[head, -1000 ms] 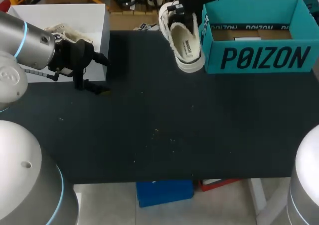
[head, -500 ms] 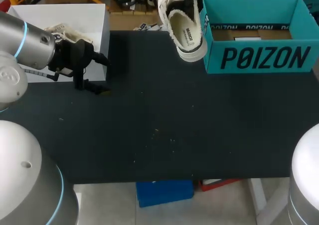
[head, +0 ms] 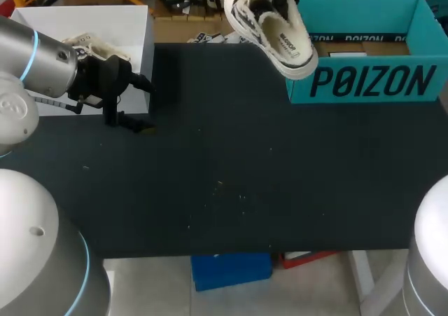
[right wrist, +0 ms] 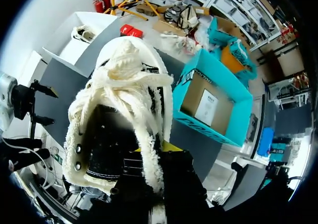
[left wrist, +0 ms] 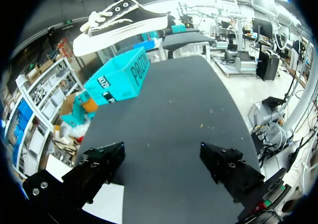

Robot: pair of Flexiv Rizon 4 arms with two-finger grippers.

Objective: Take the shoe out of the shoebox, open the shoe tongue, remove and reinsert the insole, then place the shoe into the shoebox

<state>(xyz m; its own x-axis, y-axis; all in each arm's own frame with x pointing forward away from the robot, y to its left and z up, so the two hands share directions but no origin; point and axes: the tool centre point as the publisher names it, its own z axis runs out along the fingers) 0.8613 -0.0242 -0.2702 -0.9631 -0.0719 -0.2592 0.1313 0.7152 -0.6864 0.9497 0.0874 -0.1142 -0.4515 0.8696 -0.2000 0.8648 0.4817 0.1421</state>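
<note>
While the right claw (right wrist: 158, 152) clamped the tilted shoe (head: 276, 30) over the box (head: 371, 85) corner, its sole risked snagging the wall; the left claw (left wrist: 164, 167) gaped wide.

Head view high behind, down onto the table (head: 224, 190); wrist views close in, shoebox (head: 371, 81) common to all.

Shoe (head: 278, 32): black upper w/ white eyelets, thick cream laces, frayed cream sole edge. Up in the air, off the counter (head: 224, 176), tilted, open top toward head cam, hanging over box's near-left corner. Box (head: 371, 83): teal, no lid, open top, upright at counter's far right; brown cardboard floor inside.
</note>
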